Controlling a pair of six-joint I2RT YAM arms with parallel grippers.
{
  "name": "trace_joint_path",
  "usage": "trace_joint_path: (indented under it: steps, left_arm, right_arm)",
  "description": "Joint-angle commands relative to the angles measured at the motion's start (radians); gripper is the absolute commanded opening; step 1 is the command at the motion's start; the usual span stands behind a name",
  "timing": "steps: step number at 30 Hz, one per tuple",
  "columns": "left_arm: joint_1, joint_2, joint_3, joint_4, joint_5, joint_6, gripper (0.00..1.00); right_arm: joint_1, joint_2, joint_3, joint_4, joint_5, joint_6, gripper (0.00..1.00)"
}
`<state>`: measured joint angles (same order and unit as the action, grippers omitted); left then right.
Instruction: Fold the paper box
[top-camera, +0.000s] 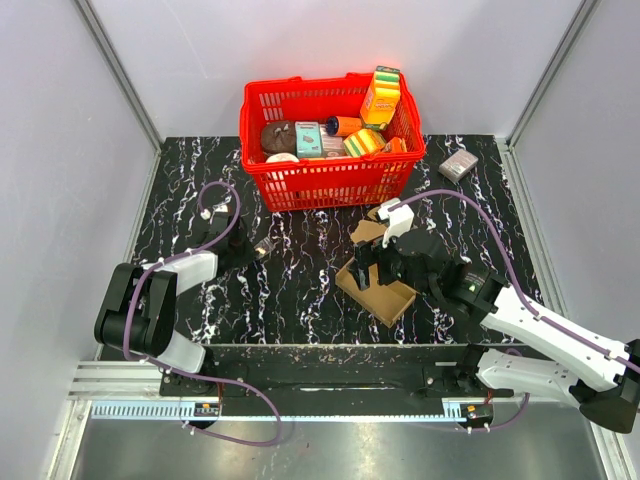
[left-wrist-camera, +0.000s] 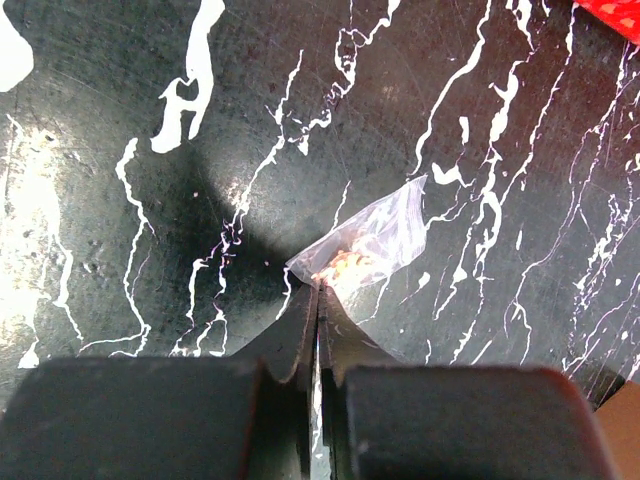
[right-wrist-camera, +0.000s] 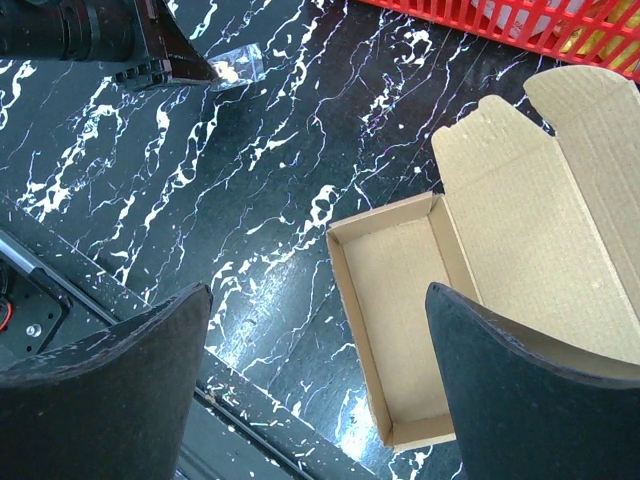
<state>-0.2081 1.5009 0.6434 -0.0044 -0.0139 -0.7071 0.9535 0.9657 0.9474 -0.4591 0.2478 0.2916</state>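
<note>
The paper box (top-camera: 378, 292) is a brown cardboard tray lying on the table right of centre, with its lid flap (top-camera: 368, 231) open towards the basket. In the right wrist view the tray (right-wrist-camera: 395, 320) is empty and the lid (right-wrist-camera: 540, 225) stands open at an angle. My right gripper (right-wrist-camera: 318, 300) hovers open above the tray's left wall, with nothing between its fingers; its place from above is over the box (top-camera: 388, 262). My left gripper (left-wrist-camera: 318, 290) is shut at the table, its tips pinching the corner of a small clear plastic bag (left-wrist-camera: 372, 243) holding orange bits.
A red basket (top-camera: 330, 182) full of colourful packages stands at the back centre. A small grey-pink box (top-camera: 458, 165) lies to its right. The clear bag (top-camera: 264, 247) lies left of the paper box. Grey walls close in the black marbled table (top-camera: 300, 290).
</note>
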Motion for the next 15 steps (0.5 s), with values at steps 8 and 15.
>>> trace_joint_path:
  steps: [8, 15]
  left_arm:
    - [0.006, -0.106, -0.017, 0.04, 0.077, -0.002, 0.0]
    - [-0.027, -0.381, -0.047, -0.048, 0.221, 0.086, 0.0]
  right_arm:
    - [0.001, -0.025, -0.01, 0.03, -0.001, -0.002, 0.93]
    - [-0.001, -0.111, 0.033, -0.016, 0.178, -0.014, 0.93]
